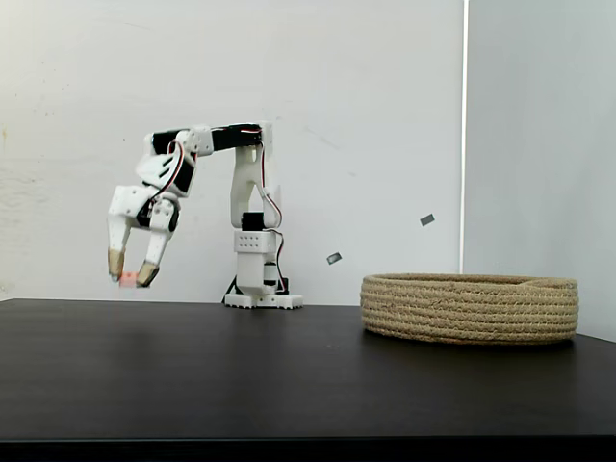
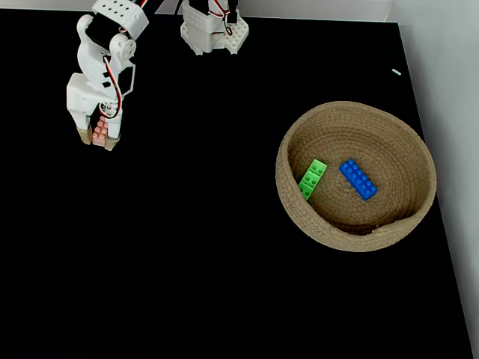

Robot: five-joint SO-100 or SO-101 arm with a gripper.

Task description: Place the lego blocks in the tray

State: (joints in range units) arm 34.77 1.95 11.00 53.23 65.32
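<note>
Since the pale pink lego brick (image 2: pixel 99 132) is light, rigid and smooth-sided, it probably handles best pinched across its flat side walls. So it sits now: the gripper (image 1: pixel 129 275) has its jaws closed narrowly on it, clear of the table, well apart from the rope basket (image 2: pixel 299 218), where the green brick (image 2: pixel 312 179) and blue brick (image 2: pixel 358 179) lie.
</note>
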